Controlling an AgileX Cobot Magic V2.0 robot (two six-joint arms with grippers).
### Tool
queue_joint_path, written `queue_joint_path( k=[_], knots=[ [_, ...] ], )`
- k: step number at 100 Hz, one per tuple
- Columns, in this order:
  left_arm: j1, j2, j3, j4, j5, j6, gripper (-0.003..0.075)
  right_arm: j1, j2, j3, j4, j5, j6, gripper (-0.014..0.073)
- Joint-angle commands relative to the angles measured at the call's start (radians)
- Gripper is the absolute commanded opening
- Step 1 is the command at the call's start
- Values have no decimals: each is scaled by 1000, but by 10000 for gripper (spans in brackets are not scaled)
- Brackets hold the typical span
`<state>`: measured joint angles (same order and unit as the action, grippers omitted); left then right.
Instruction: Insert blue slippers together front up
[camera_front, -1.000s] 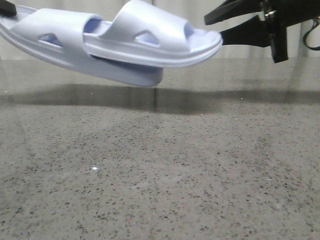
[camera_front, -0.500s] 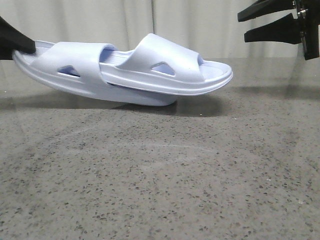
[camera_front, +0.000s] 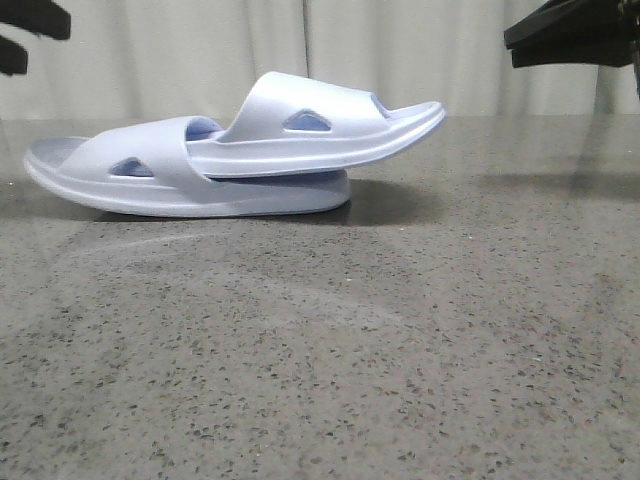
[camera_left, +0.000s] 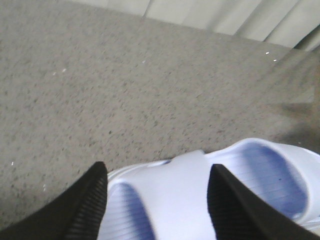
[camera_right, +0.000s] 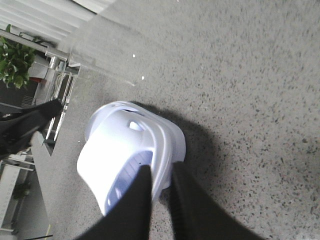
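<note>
Speckled grey surface (camera_front: 400, 350) carries your nested blue slippers (camera_front: 240, 160); left tool (camera_front: 25, 35) at ten o'clock, right tool (camera_front: 520, 40) at two, both released.

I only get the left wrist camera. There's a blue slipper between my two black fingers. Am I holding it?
Observer: No. In the front view the left gripper hangs open above the blue slippers, not touching them.
Operator: Are both slippers stuck together?
Observer: Yes. One lies flat on the table. The other goes through its strap, and its far end sticks out to the right, tilted up.
Operator: Where's my other arm?
Observer: The right gripper is up high on the right, apart from the slippers and holding nothing.
</note>
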<state>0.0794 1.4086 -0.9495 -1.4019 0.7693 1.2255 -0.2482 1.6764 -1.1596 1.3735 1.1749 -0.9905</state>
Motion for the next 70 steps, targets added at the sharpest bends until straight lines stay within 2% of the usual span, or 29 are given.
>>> queue_joint_path(
  k=[1,12,23,40,62,70],
  knots=[
    [-5,-71,-51,-31,28,6,258,-9,-81,-30,45,130,-11,-101],
    [-5,-116,-50,-6,2,6,13,7,-135,-28,23,100,-29,-78],
    [-7,-160,-50,23,-19,7,15,50,-211,-26,-33,1,-29,-78],
    [-7,-273,-36,63,-119,7,15,145,-360,22,-136,-214,-29,-78],
    [-7,-463,36,144,-297,27,15,294,-605,239,-203,-600,-29,-78],
    [-7,-528,92,161,-329,31,15,389,-706,335,-196,-762,-29,-78]
  ],
)
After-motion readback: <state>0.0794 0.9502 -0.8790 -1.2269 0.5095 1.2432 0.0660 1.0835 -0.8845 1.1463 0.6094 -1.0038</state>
